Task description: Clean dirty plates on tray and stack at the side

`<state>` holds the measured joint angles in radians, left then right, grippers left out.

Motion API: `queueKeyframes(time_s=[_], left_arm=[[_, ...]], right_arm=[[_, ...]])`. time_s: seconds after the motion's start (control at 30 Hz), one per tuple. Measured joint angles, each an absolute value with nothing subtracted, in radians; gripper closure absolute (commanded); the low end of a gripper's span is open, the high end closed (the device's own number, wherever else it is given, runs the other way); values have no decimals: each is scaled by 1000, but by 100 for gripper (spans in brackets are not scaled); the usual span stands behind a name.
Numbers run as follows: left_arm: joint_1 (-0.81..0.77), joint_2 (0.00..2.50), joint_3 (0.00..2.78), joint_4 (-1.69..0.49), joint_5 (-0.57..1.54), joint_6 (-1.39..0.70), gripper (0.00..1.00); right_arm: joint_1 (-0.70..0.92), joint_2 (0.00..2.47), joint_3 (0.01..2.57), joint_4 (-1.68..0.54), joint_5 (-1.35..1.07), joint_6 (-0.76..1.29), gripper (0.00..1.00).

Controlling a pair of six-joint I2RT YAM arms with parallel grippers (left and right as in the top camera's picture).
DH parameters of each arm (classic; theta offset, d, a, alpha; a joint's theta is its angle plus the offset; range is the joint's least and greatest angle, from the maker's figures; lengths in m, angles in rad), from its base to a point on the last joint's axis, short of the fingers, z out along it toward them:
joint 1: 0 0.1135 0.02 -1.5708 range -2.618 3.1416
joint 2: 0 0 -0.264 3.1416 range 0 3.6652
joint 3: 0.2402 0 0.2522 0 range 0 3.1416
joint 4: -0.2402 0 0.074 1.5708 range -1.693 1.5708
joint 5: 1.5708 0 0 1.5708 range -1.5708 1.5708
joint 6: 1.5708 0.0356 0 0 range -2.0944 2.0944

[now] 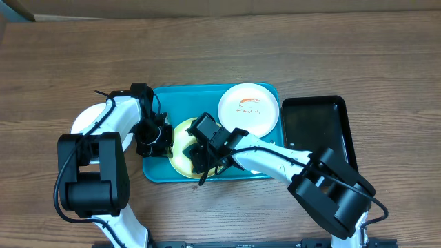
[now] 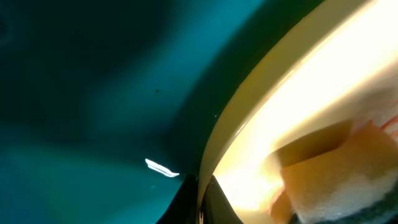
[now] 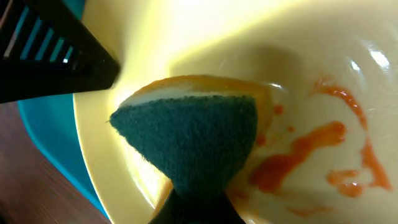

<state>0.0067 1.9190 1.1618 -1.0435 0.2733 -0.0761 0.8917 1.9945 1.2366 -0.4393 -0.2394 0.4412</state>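
right fingers (image 3: pixel 194 214) press a sponge (image 3: pixel 193 137) onto the sauce-smeared yellow plate (image 3: pixel 311 74).

Left claw (image 1: pixel 153 138) and right claw (image 1: pixel 199 156) crowd yellow-green plate (image 1: pixel 180 141); white plate (image 1: pixel 249 109) clear above

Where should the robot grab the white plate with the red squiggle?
The white plate lies flat in a corner of the tray, two edges crowding the raised rim. So probably pinch its thin rim from the side facing the bare middle.
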Motion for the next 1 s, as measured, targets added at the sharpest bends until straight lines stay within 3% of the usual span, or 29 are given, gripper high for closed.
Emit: queueKeyframes(time_s=[0.5,0.8,1.0], left_arm=[[5,1921,1159,-1044,289,-76,96],[5,1921,1158,-1044,288,-76,96],[5,1921,1158,-1044,288,-76,96]], right_arm=[[730,1993,1277,-572,-179,445,96],[759,1993,1277,-574,-230,410,96],[786,1993,1364,-691,-228,343,96]])
